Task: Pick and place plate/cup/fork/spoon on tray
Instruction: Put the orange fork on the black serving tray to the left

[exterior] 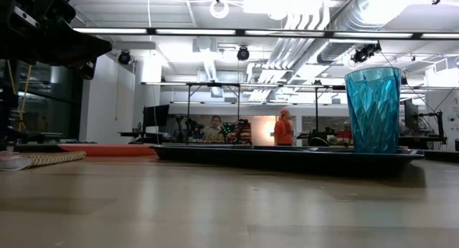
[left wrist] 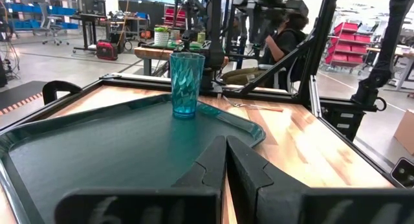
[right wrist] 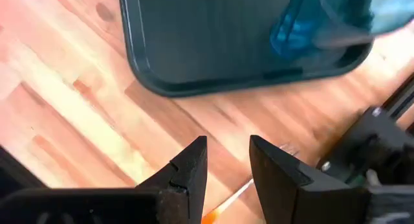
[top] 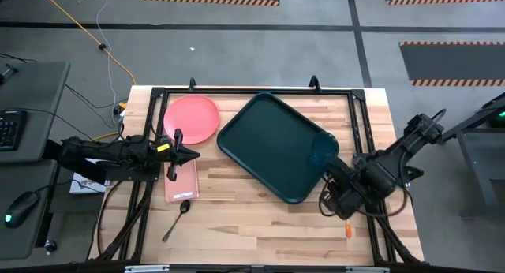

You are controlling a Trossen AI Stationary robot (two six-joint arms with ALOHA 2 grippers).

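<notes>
One view, the high one, shows the spoon (top: pixel 176 218).

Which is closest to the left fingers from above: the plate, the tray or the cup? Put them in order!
From the left gripper:
1. The plate, just beyond the fingers, at the table's back.
2. The tray, in the middle.
3. The cup, on the tray's far right corner.

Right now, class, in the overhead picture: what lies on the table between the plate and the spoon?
In the high view, a pink rectangular slab lies between the plate and the spoon. The left gripper, fingers shut, hangs over that stretch too.
</notes>
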